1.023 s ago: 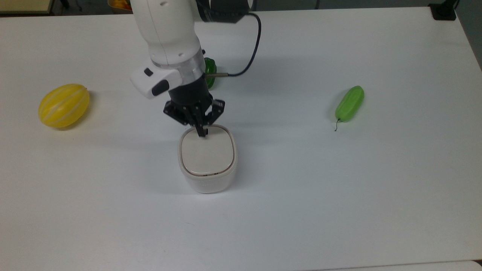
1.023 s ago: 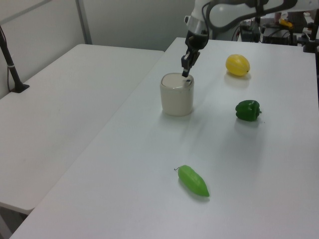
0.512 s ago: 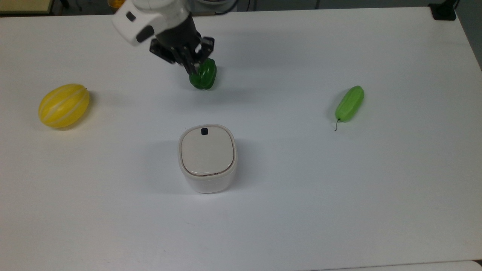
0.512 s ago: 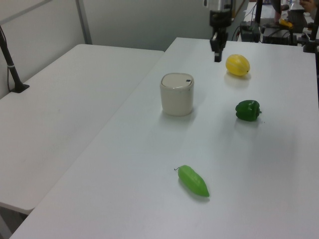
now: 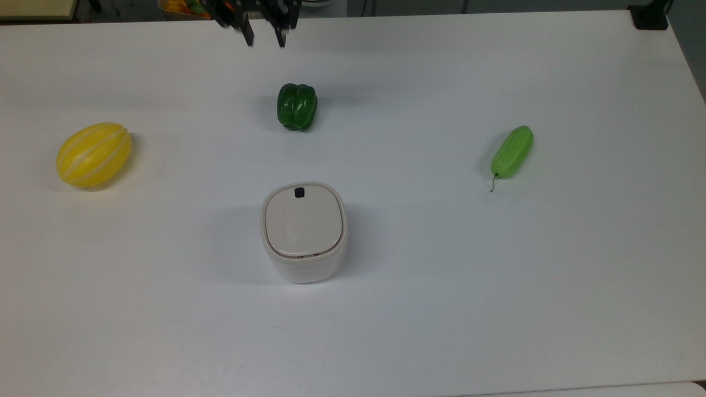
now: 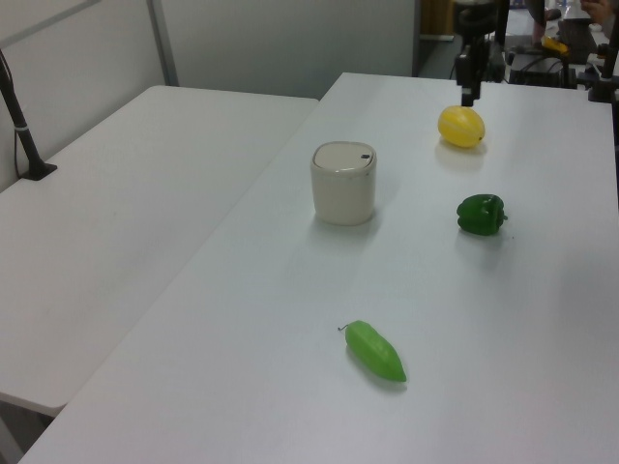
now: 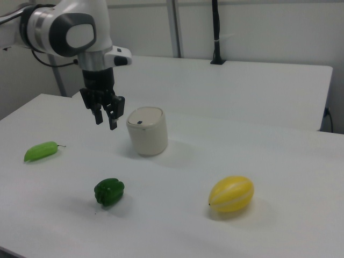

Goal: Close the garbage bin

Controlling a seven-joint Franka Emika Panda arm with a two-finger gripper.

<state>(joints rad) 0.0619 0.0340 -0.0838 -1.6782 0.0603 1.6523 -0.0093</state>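
Garbage bin (image 5: 303, 234) lid shut, contents hidden, claw (image 7: 106, 119) apparently open

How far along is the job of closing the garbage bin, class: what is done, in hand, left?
Done: the garbage bin has its beige lid lying flat and flush on the rim. In hand: nothing; the gripper is open, empty, raised near the table's far edge in the top view. Left: apparently nothing.

On my white table (image 5: 496, 303) a yellow melon (image 5: 94, 154) lies at the top view's far left. A dark green bell pepper (image 5: 297, 106) sits near the middle, and a light green cucumber (image 5: 512, 151) lies well apart at the top view's right.
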